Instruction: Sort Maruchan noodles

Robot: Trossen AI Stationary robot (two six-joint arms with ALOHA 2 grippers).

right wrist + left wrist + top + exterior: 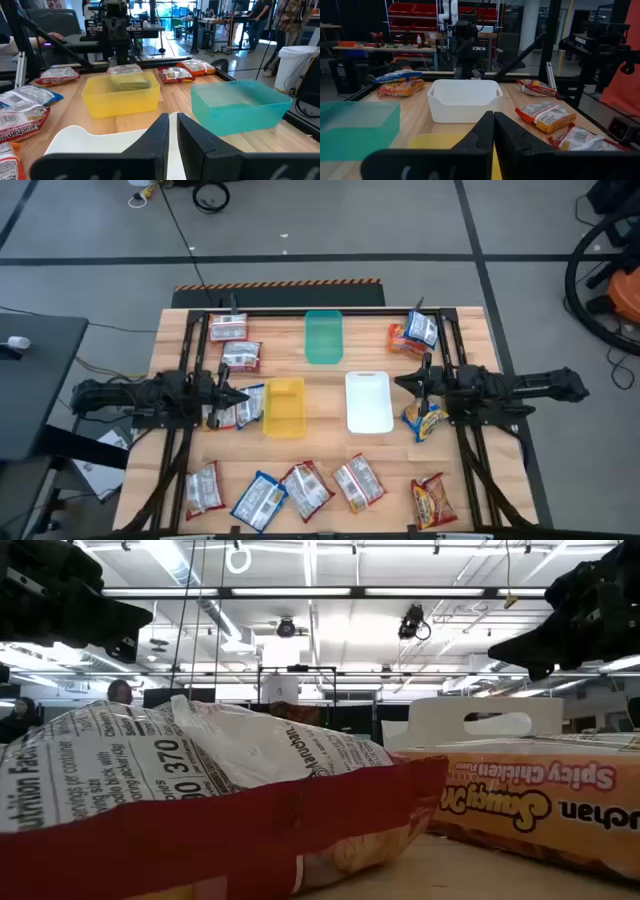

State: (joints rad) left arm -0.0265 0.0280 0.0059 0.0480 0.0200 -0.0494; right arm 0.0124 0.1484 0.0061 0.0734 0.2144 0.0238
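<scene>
While flat on the table, noodle packets [305,487] variously angled.

Maruchan noodles [305,487] packets lie flat, scattered around the table's edge: five at 6 o'clock, others at 9, 11, 1 and 3.

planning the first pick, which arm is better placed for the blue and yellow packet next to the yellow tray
Left. The left gripper hangs, fingers shut, right beside that blue-and-yellow packet, which lies against the yellow tray. The right gripper waits beyond the white tray.
</scene>
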